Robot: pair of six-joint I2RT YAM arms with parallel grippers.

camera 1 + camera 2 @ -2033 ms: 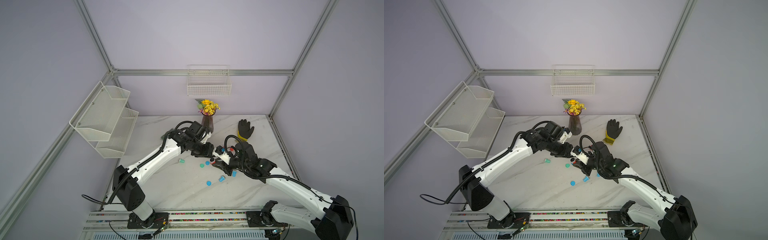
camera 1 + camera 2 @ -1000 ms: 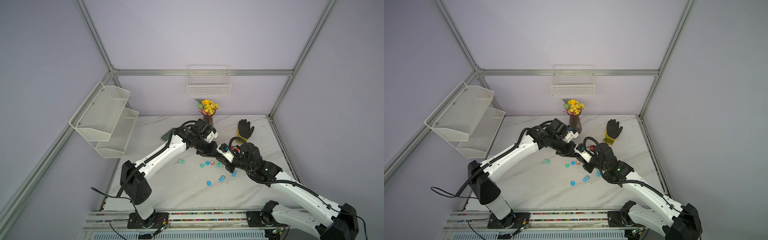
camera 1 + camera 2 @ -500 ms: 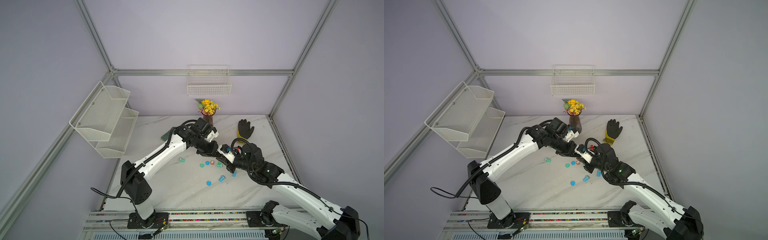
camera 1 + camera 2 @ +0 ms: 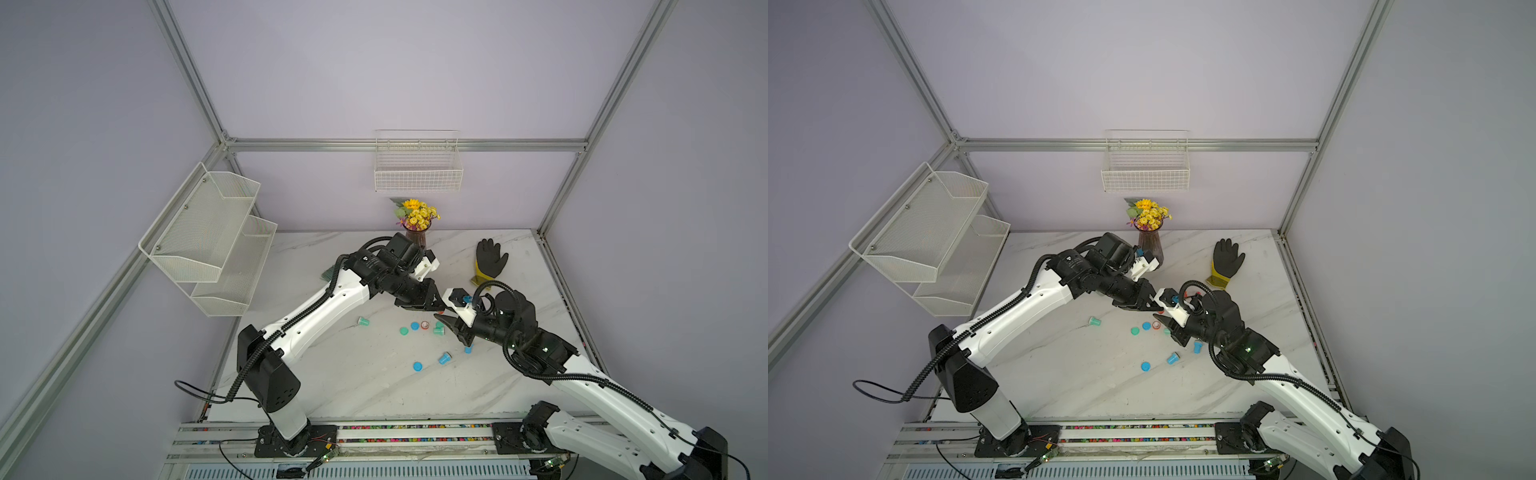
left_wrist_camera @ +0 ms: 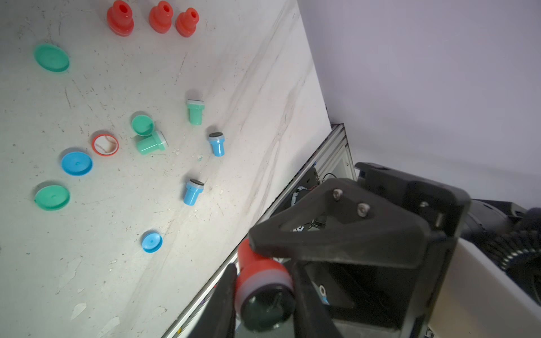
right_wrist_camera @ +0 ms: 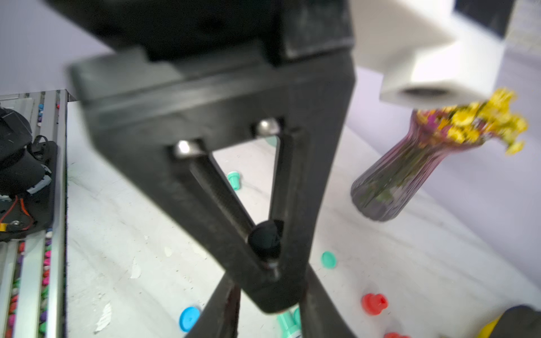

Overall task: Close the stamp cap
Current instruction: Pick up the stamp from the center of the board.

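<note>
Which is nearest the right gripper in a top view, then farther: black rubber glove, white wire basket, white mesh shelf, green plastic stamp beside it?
1. Green plastic stamp, lying beside the right gripper.
2. Black rubber glove, lying at the back right.
3. White wire basket, hung high at the back.
4. White mesh shelf, hung at the far left.

No text, brand, number or sign can be read in any view. A small pale marking sits on the black joint housing of the left arm (image 4: 365, 258), just in front and to the left of the flower vase (image 4: 415, 240). It is too small to make out in both top views. Well in front of the vase, the red-rimmed cap (image 5: 105, 145) shows faint reddish marks on its white inside, and they are not legible as letters.
</note>
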